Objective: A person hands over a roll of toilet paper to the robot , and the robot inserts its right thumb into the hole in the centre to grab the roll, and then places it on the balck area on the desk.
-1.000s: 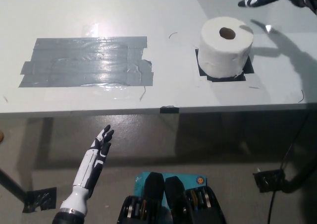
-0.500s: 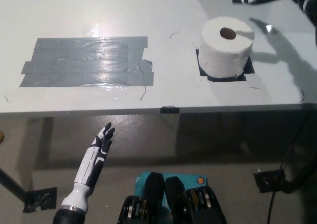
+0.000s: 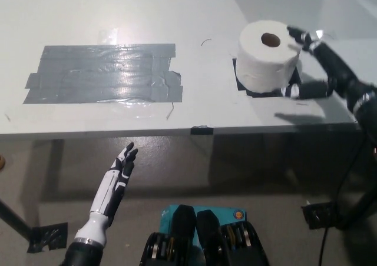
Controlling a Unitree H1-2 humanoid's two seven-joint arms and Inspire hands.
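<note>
Head view: we see the roll of toilet paper point(image 3: 270, 55) standing upright on the black area point(image 3: 242, 83) of the desk point(image 3: 177, 19), toward two o'clock in the frame, its centre hole facing up. The black patch shows only as dark edges peeking out from under the roll's base.

What has changed is the right hand point(image 3: 312, 63). A second ago it hovered high at one o'clock, well apart from the roll; now it has come down on the roll's three-o'clock side, spread wide, one fingertip touching or just beside the top rim and others low near the base. We cannot tell whether it truly presses the paper. It holds nothing, and no thumb is in the hole.

The roll itself has not shifted across these frames. It sits where the task wants it, but we cannot tell whether it has been placed there already or is yet to be picked up; the hand's arrival beside it looks like a reach to grasp it or a steadying touch, though we cannot say which.

The left hand point(image 3: 119, 173) rests below the desk edge at seven o'clock, fingers extended and empty. A large grey tape patch point(image 3: 100, 72) lies at ten o'clock, untouched.
</note>
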